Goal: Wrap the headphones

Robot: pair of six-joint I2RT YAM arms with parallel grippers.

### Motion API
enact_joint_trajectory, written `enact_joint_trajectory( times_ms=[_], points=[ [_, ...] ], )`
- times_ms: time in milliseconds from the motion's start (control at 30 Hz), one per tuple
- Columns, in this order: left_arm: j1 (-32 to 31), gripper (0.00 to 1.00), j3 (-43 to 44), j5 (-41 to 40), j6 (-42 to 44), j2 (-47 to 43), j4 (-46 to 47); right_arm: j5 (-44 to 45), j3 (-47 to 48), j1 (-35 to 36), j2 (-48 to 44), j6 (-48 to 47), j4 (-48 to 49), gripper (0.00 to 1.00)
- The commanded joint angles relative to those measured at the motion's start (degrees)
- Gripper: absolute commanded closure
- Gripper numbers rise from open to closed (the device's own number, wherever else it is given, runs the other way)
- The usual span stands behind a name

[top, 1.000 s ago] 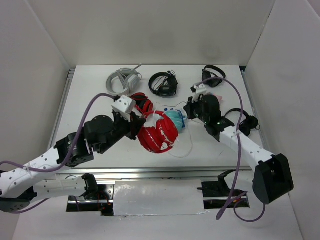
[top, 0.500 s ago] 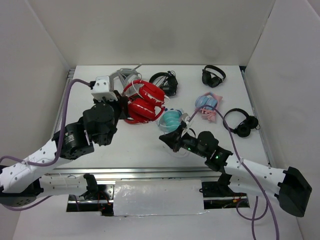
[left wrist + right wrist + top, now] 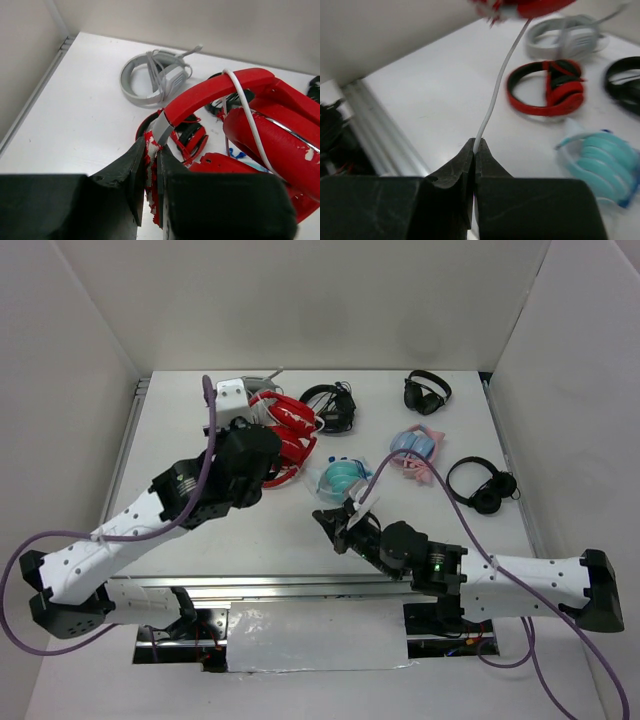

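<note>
headphones (image 3: 288,432): held over the tabletop's (image 3: 270,540) far-left part | left hand (image 3: 150,152): clamped on their band | right hand (image 3: 474,146): pinching the white cable (image 3: 496,87) by the near edge | cable stretches diagonally between both hands

White table (image 3: 275,535), plain white walls (image 3: 330,300)

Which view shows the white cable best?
Right wrist: the cable runs as one clear, unbroken line from the shut right claw up to the headphones. Left wrist shows only a short stretch curving over the headphones. The top view barely resolves it; the strand is too thin to follow there.
</note>
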Motion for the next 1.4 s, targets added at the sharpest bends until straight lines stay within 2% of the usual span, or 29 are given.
enact_joint_trajectory(
  times_ms=[0, 67, 167, 300, 467, 500, 533, 600, 733, 833, 867, 933, 967, 1100, 1200, 1300, 1367],
  points=[
    [6.38, 1.0, 1.36, 5.51, -5.07, 2.99, -1.89, 26.3, 6.66, 2.36, 2.42, -5.75, -4.84, 1.0],
    [8.33, 1.0, -0.65, 9.31, -4.64, 4.05, -1.02, 29.08, 7.9, 1.84, 3.83, -9.08, -3.18, 1.0],
    [10.01, 1.0, -4.09, 16.17, -1.21, 6.68, 2.15, 30.14, 7.99, 1.14, 5.23, -16.03, 5.85, 1.0],
    [8.43, 1.0, -6.64, 22.23, 2.91, 8.71, 3.55, 31.01, 8.78, -1.5, 8.3, -22.8, 14.83, 0.99],
    [6.84, 1.0, -11.47, 36.63, 10.47, 8.8, 7.77, 34.79, 9.75, -5.37, 15.16, -34.57, 25.45, 0.98],
    [6.76, 1.0, -12.0, 38.32, 11.61, 8.71, 7.86, 35.49, 9.66, -5.98, 16.73, -38.34, 27.74, 0.95],
    [6.67, 1.0, -13.48, 41.12, 12.41, 8.54, 8.47, 36.54, 8.96, -6.25, 17.27, -39.59, 31.42, 0.94],
    [6.58, 1.0, -15.51, 43.42, 13.81, 8.01, 10.5, 36.47, 8.78, -7.13, 17.89, -40.05, 31.81, 0.87],
    [6.41, 1.0, -18.94, 48.17, 16.01, 5.47, 13.13, 33.57, 8.61, -8.79, 16.05, -33.64, 26.04, 0.79],
    [6.4, 1.0, -21.93, 52.03, 18.12, 3.01, 15.24, 24.81, 8.17, -11.78, 12.1, -25.3, 17.18, 0.78],
    [6.4, 1.0, -22.46, 54.65, 18.91, 2.3, 15.94, 17.9, 7.99, -12.92, 9.74, -23.19, 15.31, 0.78],
    [6.23, 1.0, -24.65, 57.74, 20.76, 0.2, 18.05, 9.96, 7.12, -16.51, 7.36, -18.61, 10.83, 0.76],
    [6.14, 1.0, -25.62, 59.93, 21.55, -0.51, 18.67, 2.53, 6.5, -17.66, 5.17, -17.12, 10.2, 0.74],
    [5.79, 1.0, -26.5, 64.33, 22.43, -1.66, 20.69, -10.42, 4.83, -22.15, 1.99, -14.91, 8.27, 0.73],
    [4.48, 1.0, -27.21, 68.73, 24.01, -1.83, 21.75, -15.01, 5.79, -24.7, 2.86, -14.12, 7.38, 0.73],
    [2.46, 1.0, -27.04, 69.71, 24.98, -2.27, 21.93, -18.62, 7.02, -28.39, 6.19, -12.8, 7.38, 0.74],
    [1.4, 1.0, -26.68, 69.8, 24.98, -2.97, 22.28, -20.13, 7.81, -30.85, 7.69, -11.83, 7.38, 0.83]
  ],
)
